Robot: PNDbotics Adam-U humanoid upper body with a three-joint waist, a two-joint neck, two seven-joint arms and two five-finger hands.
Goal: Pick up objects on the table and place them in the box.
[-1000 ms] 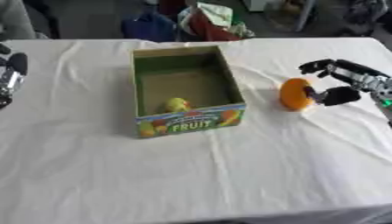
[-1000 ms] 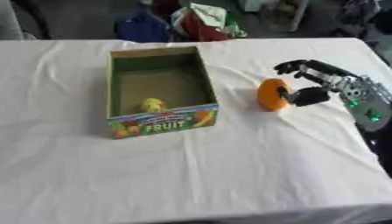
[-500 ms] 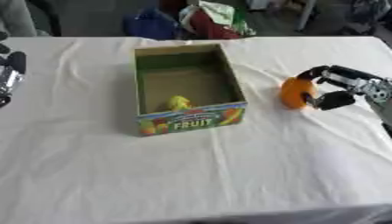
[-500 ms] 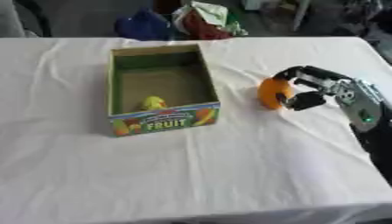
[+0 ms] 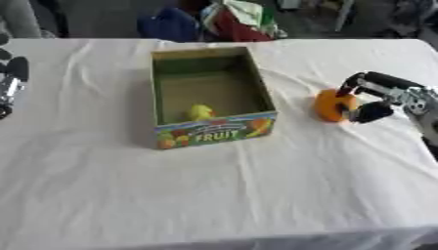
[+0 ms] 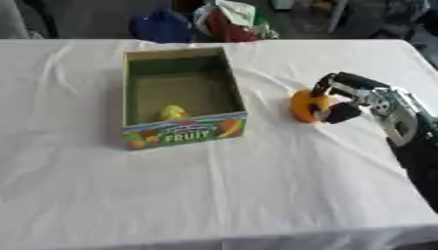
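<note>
The right hand (image 6: pixel 355 100) is reaching in from the right edge w/ its fingers (image 6: pixel 329 85) curling over the top of the orange object (image 6: pixel 304 106) and the thumb coming round the near side, so the fingers are closing on it; looks like a pinch, tho whether it's bearing weight yet can't be told. The orange object is sitting on the tabletop (image 6: pixel 214 195), directly on the box side of the palm, i.e. to the hand's left. It's roundish and a bit wider than tall, no real long axis to line up on.

The box (image 5: pixel 211 96) is lying further left, apart from the orange object w/ bare cloth between them. It's nearly square, the printed FRUIT panel is facing the robot, and the top is open. A small yellow-green object (image 5: pixel 200 112) is already lying inside, near the front wall.

The left hand (image 5: pixel 10 85) is showing only at the far left edge, idle, fingers not readable. The right hand is clearly the nearer one.

Judgement: the next move is prob. lift, carry left over the near-right wall, release inside.

Surface is a white cloth w/ creases, otherwise bare. Clutter in blue, red and green is sitting beyond the far edge, off the tabletop.
</note>
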